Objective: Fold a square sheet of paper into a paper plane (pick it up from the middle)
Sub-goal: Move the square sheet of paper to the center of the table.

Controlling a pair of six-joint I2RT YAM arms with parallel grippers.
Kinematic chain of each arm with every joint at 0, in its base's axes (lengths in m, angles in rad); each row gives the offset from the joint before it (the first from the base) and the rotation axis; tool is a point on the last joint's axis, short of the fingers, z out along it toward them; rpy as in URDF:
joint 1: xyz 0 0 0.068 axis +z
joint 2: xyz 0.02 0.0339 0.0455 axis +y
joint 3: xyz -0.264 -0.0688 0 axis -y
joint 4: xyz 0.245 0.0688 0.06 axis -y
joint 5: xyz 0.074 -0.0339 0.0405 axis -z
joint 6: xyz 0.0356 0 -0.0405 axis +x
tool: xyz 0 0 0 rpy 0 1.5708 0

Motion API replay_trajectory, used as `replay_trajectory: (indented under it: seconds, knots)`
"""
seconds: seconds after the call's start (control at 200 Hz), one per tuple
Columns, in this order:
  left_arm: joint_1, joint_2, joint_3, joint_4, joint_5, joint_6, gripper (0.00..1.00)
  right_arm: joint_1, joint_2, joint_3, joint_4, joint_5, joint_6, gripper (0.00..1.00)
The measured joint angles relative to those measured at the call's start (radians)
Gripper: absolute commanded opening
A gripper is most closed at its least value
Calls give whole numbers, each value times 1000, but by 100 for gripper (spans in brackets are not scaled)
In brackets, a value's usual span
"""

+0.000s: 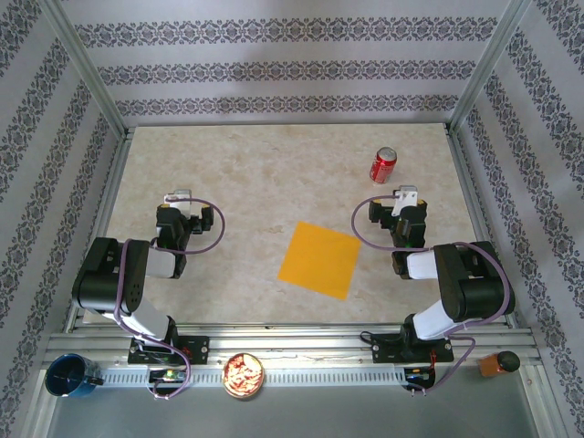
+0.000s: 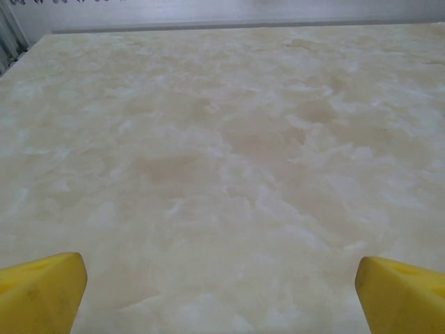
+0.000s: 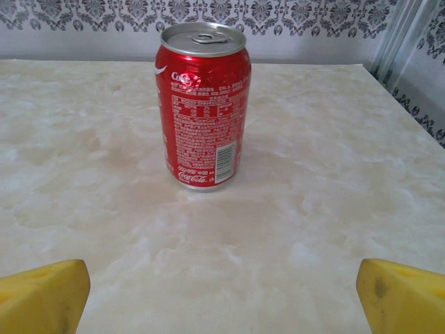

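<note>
We see the square sheet of paper (image 1: 320, 260) lying flat and unfolded on the marble-patterned surface (image 1: 246, 173). It is turned slightly, near the front edge and between the two arms, closer to the right one. Nothing touches it. The left gripper (image 1: 177, 197) sits well apart to its left, jaws spread wide and holding nothing; its yellow fingertips (image 2: 42, 292) frame bare surface. The right gripper (image 1: 407, 195) is likewise wide open and empty — it faces a red soda can (image 3: 204, 104) standing upright near the far right corner. On the front rail rest a blue cup (image 1: 73, 375) and a bowl of snacks (image 1: 244, 374).
</note>
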Motion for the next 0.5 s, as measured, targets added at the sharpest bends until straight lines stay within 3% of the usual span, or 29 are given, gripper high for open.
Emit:
replay_trajectory:
  seconds: [0.09,0.295,0.5]
  knots:
    - [0,-72,14,-92,-12,-2,99,-1,-26,3,-44,-5,0,98]
    - [0,-289,119,-303,-89,-58,99,-1,-245,126,-356,7,34,98]
    - [5,-455,245,-565,-73,-163,99,-2,-436,344,-802,25,187,98]
